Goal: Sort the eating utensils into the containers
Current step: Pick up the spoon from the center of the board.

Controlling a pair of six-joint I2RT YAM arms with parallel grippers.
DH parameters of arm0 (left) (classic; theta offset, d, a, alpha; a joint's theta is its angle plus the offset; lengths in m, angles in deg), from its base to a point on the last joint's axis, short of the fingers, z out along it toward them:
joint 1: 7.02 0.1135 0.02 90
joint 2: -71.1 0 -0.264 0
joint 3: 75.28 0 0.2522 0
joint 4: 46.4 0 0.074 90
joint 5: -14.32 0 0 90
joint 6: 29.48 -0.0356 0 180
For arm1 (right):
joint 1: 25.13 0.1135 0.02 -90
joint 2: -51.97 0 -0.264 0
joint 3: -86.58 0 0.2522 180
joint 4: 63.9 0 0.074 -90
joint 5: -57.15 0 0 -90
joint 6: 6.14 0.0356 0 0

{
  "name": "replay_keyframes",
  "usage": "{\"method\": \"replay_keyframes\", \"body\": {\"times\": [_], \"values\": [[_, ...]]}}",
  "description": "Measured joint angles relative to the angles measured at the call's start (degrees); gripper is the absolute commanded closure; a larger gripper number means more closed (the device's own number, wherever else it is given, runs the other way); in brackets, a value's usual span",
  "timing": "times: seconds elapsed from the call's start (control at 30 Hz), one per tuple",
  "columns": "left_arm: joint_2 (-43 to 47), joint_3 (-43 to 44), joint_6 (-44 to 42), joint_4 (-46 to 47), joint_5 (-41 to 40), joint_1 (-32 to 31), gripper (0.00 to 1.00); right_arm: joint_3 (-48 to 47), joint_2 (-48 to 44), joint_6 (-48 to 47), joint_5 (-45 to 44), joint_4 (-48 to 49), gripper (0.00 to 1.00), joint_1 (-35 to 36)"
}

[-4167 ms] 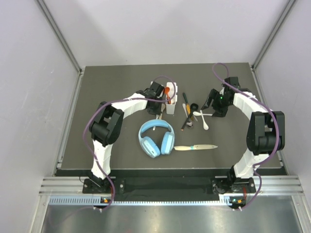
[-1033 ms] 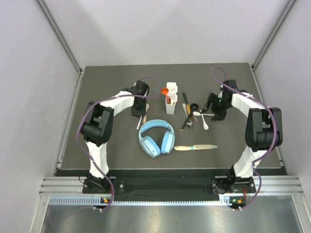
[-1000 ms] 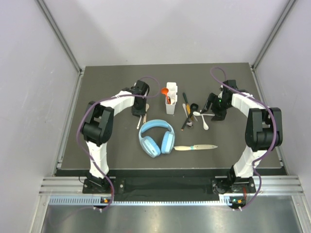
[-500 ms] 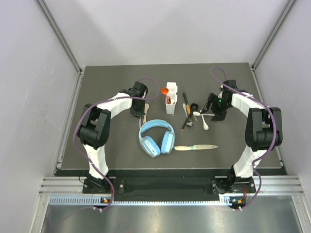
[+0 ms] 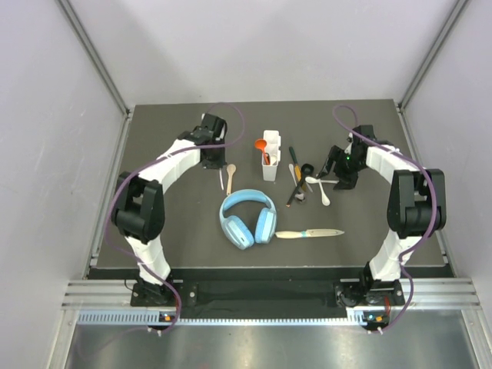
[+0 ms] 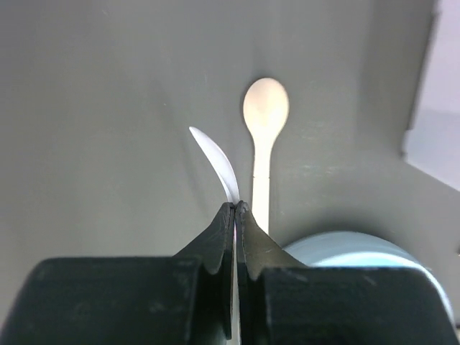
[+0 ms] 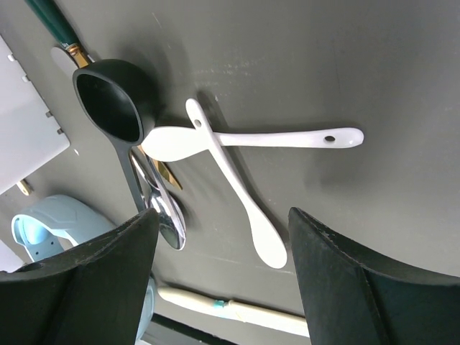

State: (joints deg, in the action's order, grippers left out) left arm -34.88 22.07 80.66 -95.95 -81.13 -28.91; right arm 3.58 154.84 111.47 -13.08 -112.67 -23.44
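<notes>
My left gripper is shut on a thin white plastic spoon, seen edge-on and held above the table. A cream spoon lies flat just beyond it, also in the top view. The white caddy stands to the right with the orange-red spoon in it. My right gripper is open above two crossed white spoons, a black scoop spoon and a metal spoon. It stands right of the pile in the top view.
Light-blue headphones lie in the middle, near the left gripper. A cream knife with a teal band lies to their right. A green-handled utensil lies by the caddy. Metal rails edge the table.
My left arm has left the caddy, swung left over the two spoons, then drawn back toward the far side with the white spoon pinched. The right arm has barely moved.
</notes>
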Motion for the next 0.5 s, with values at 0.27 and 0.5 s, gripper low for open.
{"method": "replay_keyframes", "body": {"times": [0.27, 0.5], "values": [[10.8, -0.1, 1.9, 3.4, -3.7, -1.4, 1.00, -0.2, 0.0, -0.2, 0.0, -0.2, 0.27, 0.0], [15.5, -2.1, 3.1, 12.8, -6.3, -7.0, 1.00, -1.7, 0.8, -0.6, 0.1, -0.3, 0.27, 0.0]]}}
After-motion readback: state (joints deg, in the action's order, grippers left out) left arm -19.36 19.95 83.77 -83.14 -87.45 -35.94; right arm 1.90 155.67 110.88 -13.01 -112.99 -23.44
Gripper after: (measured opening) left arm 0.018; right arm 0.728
